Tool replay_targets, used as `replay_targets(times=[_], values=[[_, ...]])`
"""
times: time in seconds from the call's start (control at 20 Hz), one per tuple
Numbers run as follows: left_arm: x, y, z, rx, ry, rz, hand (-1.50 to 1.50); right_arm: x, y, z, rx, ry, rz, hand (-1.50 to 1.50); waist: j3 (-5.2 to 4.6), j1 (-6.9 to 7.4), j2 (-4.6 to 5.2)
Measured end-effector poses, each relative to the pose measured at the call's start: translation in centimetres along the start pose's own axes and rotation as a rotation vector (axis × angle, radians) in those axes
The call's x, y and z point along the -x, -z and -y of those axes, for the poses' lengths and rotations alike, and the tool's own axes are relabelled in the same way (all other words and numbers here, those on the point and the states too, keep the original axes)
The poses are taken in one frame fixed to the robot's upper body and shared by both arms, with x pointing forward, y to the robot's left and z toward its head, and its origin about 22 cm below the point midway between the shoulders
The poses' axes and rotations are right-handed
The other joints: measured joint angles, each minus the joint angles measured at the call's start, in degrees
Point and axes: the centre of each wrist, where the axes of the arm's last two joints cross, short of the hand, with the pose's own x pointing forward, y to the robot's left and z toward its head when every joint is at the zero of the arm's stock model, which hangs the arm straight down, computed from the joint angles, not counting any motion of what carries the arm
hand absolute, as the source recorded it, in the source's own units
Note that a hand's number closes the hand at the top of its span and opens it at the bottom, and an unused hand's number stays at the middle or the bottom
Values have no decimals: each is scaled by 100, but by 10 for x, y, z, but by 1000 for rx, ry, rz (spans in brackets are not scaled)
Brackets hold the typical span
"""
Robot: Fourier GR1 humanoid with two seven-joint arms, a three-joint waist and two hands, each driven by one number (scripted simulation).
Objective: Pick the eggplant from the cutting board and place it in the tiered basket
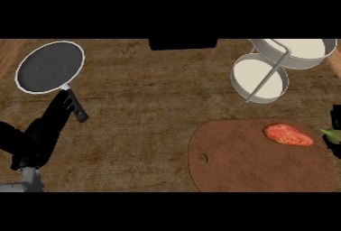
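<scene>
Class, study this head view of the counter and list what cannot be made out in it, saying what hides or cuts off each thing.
- Eggplant: only a green tip shows at the right edge; its body is cut off.
- Right hand: a dark sliver at the right edge; its fingers cannot be judged.
- Tiered basket: its upper tier runs past the top of the view.
- Left hand: its fingers overlap the pan's handle; touching or not is unclear.
</scene>
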Motion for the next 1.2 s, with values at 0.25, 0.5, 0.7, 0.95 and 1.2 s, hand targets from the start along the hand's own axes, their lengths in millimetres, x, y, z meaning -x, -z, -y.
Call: replay_targets(times=[0.25, 0.5, 0.7, 0.95, 1.2], values=[[4, -1, -1, 6, 1, -5, 0, 54, 2, 36, 233, 282, 20, 150, -2, 16, -15], [1, 1, 6, 30, 12, 6, 0, 117, -11, 75, 345, 463, 105, 150, -27, 145, -3], [3, 5, 9, 45, 11, 6, 0, 146, -15, 98, 341, 530, 165, 150, -44, 233, 3], [-3, 11, 10, 47, 17, 9, 0, 129, 9, 130, 304, 570, 225, 150, -54, 286, 0], [-4, 12, 11, 50, 17, 7, 0, 89, 29, 147, 280, 578, 260, 150, -60, 277, -9]])
